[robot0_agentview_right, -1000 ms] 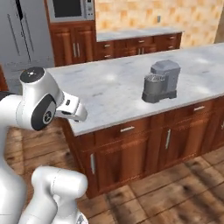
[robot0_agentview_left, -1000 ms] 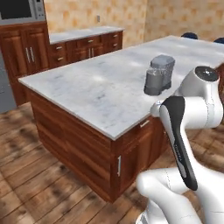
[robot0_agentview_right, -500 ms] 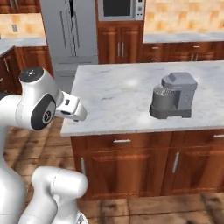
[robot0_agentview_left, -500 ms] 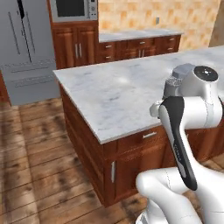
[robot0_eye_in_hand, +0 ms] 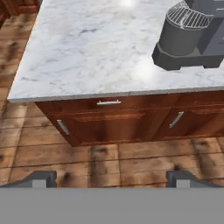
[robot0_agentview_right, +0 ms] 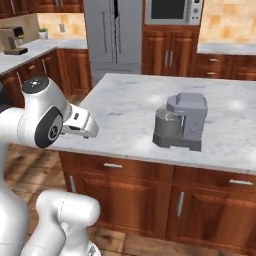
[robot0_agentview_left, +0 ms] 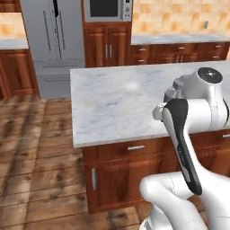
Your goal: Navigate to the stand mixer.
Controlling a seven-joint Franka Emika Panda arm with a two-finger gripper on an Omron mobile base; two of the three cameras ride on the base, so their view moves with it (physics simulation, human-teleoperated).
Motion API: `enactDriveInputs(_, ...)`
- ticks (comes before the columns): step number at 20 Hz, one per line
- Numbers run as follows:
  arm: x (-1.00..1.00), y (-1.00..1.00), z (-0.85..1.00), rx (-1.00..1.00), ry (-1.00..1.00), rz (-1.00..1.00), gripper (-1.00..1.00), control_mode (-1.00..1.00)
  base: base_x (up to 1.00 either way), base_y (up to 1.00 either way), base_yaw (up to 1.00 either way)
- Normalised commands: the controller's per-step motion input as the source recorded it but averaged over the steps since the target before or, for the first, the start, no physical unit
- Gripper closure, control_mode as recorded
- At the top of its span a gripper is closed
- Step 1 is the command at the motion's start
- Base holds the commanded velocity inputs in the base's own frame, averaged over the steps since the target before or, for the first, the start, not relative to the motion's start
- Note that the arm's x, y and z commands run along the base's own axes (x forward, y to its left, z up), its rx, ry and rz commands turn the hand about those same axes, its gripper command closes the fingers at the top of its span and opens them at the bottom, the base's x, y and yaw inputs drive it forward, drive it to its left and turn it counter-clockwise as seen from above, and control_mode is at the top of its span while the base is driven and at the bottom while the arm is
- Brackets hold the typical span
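The stand mixer (robot0_agentview_right: 181,122) is grey, with a boxy head, a ribbed silvery bowl and a flat dark base. It stands on the marble island counter (robot0_agentview_right: 125,105), near its front edge. In the hand view the stand mixer (robot0_eye_in_hand: 192,35) sits at the upper right, beyond the counter edge (robot0_eye_in_hand: 109,94). In the left base view my own arm (robot0_agentview_left: 188,117) covers most of it. My gripper (robot0_eye_in_hand: 111,179) is open, its fingertips (robot0_eye_in_hand: 41,178) far apart with nothing between them, over the wooden floor in front of the island. The hand (robot0_agentview_right: 80,125) hangs left of the mixer, short of the counter.
Wooden drawers and doors (robot0_eye_in_hand: 113,118) face me under the island top. Behind the island stand a steel fridge (robot0_agentview_right: 112,35), a built-in microwave (robot0_agentview_right: 172,10) and a back counter (robot0_agentview_left: 179,40). A brown coffee machine (robot0_agentview_right: 12,40) sits on the far left counter. Wooden floor (robot0_agentview_left: 36,148) lies left of the island.
The whole scene has shifted as the base drove around the island. The mixer now sits closer and nearer the middle of the right base view. The arm's pose is unchanged.
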Motion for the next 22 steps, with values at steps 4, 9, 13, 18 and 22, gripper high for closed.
enactDriveInputs(4,0.0,0.0,0.0,0.0,0.0,0.0,-1.0,1.0,0.0,-1.0,0.38)
enactDriveInputs(9,0.0,0.0,0.0,0.0,0.0,0.0,-1.0,1.0,0.29,-0.96,0.1)
enactDriveInputs(13,0.0,0.0,0.0,0.0,0.0,0.0,-1.0,1.0,0.79,-0.16,-0.29)
enactDriveInputs(18,0.0,0.0,0.0,0.0,0.0,0.0,-1.0,1.0,1.0,0.25,-0.34)
enactDriveInputs(22,0.0,0.0,0.0,0.0,0.0,0.0,-1.0,1.0,0.95,-0.17,-0.16)
